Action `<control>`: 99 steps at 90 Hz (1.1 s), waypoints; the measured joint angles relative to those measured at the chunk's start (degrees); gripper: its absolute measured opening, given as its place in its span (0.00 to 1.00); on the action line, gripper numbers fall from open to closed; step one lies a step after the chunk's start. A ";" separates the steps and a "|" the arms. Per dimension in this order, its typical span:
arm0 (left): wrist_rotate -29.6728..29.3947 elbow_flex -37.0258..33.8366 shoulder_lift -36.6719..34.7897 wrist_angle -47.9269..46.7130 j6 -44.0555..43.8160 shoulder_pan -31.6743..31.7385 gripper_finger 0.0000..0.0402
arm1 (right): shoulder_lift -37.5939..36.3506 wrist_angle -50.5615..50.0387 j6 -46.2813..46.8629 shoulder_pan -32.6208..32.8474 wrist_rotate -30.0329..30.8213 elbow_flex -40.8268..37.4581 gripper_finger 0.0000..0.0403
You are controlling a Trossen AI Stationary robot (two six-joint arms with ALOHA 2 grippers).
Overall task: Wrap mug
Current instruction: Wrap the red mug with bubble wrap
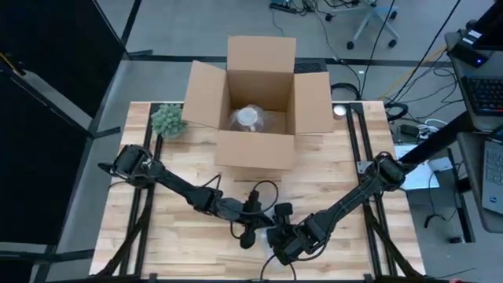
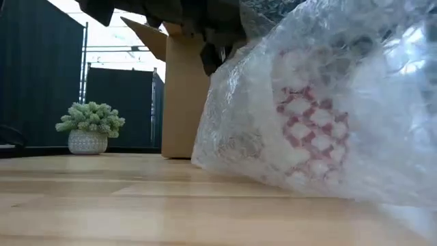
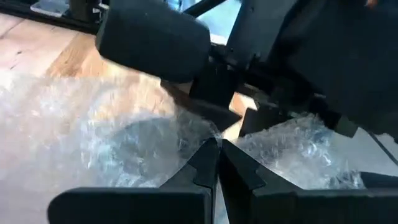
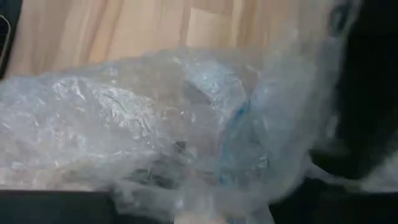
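Mug [image 2: 307, 130], white with a red lattice pattern, sits swaddled in bubble wrap [image 2: 355, 82] on the wooden tabletop [image 2: 102, 205].

High view: both arms reach in from the tabletop's sides and meet at the near edge, well in front of the open cardboard box [image 1: 258, 106]. The left claw [image 1: 250, 229] and the right claw [image 1: 281, 234] crowd together there, and the mug bundle is hidden beneath them. Inside the box lies another clear-wrapped item [image 1: 250, 118]. A small green potted plant [image 1: 168, 120] stands just beside the box's left flap.

Low view: the wrapped mug fills the right half, resting on the tabletop in front of the box [image 2: 181, 96], with dark claw parts pressing into the wrap from above. The plant [image 2: 89, 126] stands left of the box, farther back.

Left wrist view: the left claw [image 3: 217, 165] has its 2 fingers [image 3: 199, 168] clenched together, pinching a fold of bubble wrap [image 3: 124, 137] at their tips. The right arm's dark body looms just beyond.

Right wrist view: crumpled bubble wrap [image 4: 143, 124] fills nearly everything, with the tabletop [image 4: 124, 25] behind it. I cannot tell whether the right claw is clenched or released.
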 joint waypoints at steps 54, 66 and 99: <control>0.02 -0.04 0.00 0.36 -1.35 0.53 0.00 | 0.00 0.61 0.04 0.04 0.21 0.00 0.44; 0.05 -0.04 0.00 0.16 -1.11 0.77 0.00 | 0.00 0.40 0.08 0.04 0.21 0.00 0.44; -0.31 -0.09 0.00 0.07 -1.49 0.23 0.00 | 0.00 1.87 3.53 -0.81 -0.77 0.00 0.44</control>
